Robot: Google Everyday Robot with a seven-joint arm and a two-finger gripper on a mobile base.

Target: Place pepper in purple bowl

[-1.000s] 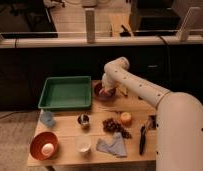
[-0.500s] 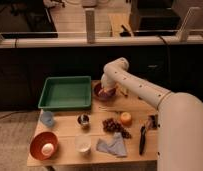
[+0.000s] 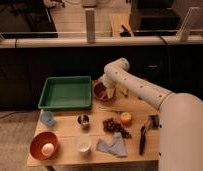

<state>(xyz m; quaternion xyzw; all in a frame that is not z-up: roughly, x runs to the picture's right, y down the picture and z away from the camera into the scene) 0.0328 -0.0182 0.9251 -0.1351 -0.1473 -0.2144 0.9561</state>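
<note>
At the centre of the frame the gripper [image 3: 109,93] dips into the purple bowl [image 3: 98,92], just right of the green tray [image 3: 65,93]; its grip cannot be told.

Lab, railed barrier [image 3: 90,41], desks [image 3: 117,21] beyond, jaws at purple bowl [image 3: 99,92]

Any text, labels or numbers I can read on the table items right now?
None: no words, labels or numbers can be read on the green tray, orange bowl or white cup. The gripper is at the purple bowl; no markings show there either.
</note>
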